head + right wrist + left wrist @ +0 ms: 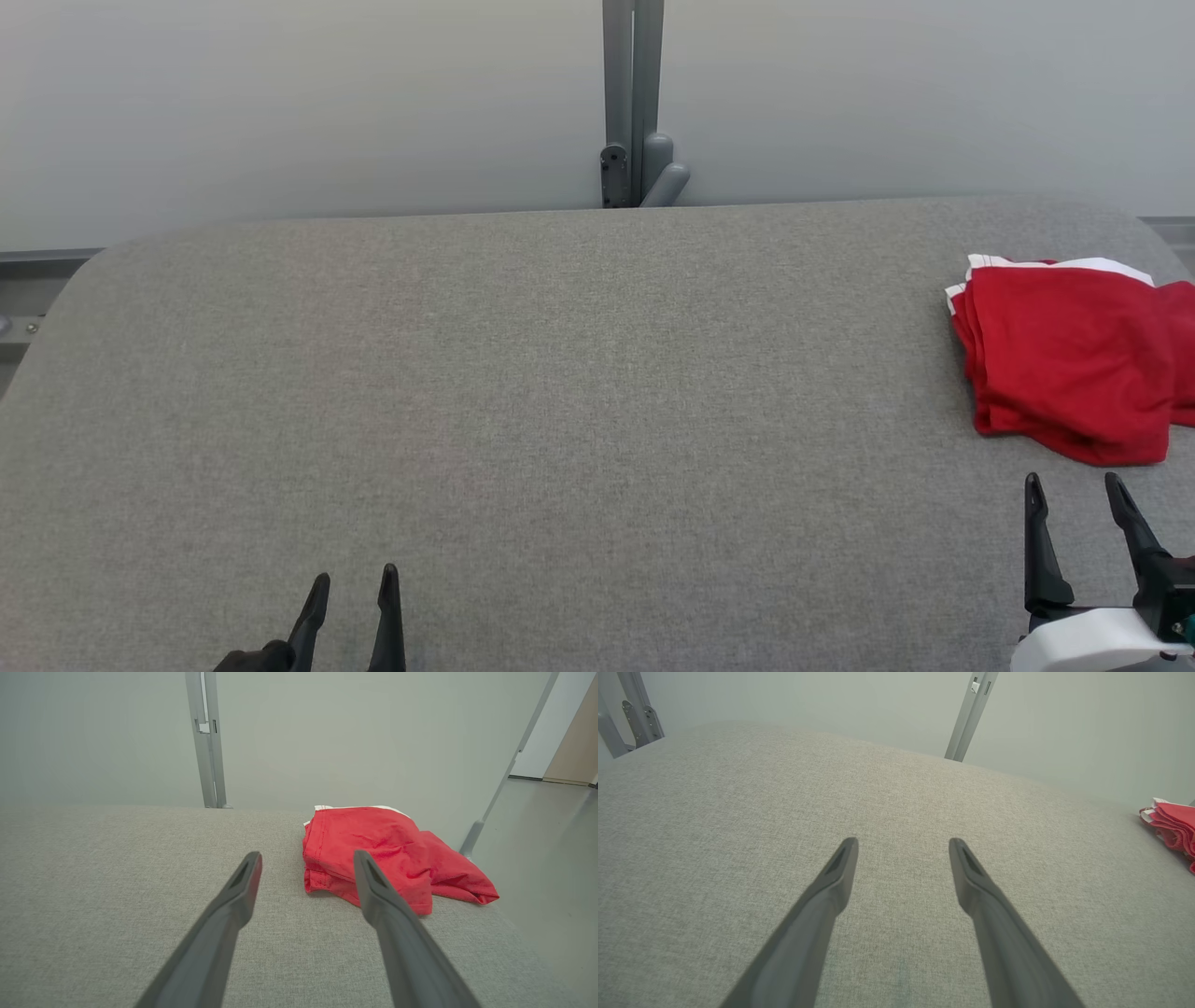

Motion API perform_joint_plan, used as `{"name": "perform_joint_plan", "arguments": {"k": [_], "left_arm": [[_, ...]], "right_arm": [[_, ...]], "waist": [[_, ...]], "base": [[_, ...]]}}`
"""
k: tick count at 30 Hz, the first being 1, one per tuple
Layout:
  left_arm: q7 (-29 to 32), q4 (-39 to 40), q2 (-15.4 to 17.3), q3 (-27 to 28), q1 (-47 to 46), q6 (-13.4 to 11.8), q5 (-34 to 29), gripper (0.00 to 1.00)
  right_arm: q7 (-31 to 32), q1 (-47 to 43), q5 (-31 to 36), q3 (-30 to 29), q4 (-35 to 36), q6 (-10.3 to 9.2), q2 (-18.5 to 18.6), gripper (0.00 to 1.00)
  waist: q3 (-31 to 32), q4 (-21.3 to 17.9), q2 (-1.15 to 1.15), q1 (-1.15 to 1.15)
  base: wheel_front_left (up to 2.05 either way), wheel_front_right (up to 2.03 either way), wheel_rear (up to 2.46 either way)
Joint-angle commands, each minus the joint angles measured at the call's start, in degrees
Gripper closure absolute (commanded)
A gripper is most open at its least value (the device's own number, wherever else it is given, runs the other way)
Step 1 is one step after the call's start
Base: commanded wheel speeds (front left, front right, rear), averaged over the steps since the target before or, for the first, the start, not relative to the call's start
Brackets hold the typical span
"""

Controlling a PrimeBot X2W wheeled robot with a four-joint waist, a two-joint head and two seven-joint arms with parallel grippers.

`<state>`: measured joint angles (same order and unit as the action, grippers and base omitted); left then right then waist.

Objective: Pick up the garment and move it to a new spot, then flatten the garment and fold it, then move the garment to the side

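A folded red cloth garment with white trim (1074,364) lies at the right end of a grey fabric-covered table (560,373), close to its right edge. The right gripper (1074,481), fingers spread and empty, hovers over the table just short of the garment. The left gripper (357,577), likewise spread and empty, is at the table's near edge, well apart from the garment.
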<state>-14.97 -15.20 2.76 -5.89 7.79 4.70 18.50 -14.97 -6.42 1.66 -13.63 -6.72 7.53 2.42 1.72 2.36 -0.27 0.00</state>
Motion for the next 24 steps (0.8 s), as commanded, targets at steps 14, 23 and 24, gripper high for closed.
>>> {"name": "perform_joint_plan", "arguments": {"k": [14,23,24], "left_arm": [[0.69,-1.78,-0.04,0.19,-0.16,0.08,1.85,1.0],[3.0,-1.37,0.31,1.4,-1.87,0.42,11.12,1.0],[3.26,-1.34,0.34,1.53,-2.07,0.46,12.09,1.0]], "right_arm": [[0.99,0.39,-2.03,-0.24,-2.92,0.01,-0.55,1.0],[3.59,1.87,-13.58,0.74,-3.32,0.0,-0.4,1.0],[3.8,1.97,-14.8,0.9,-3.31,0.0,-0.38,1.0]], "waist": [[-0.33,-0.17,0.0,0.0],[-0.44,-0.33,0.02,0.0],[-0.45,-0.35,0.03,0.0]], "base": [[0.0,0.0,0.0],[0.0,0.0,0.0],[0.0,0.0,0.0]]}}
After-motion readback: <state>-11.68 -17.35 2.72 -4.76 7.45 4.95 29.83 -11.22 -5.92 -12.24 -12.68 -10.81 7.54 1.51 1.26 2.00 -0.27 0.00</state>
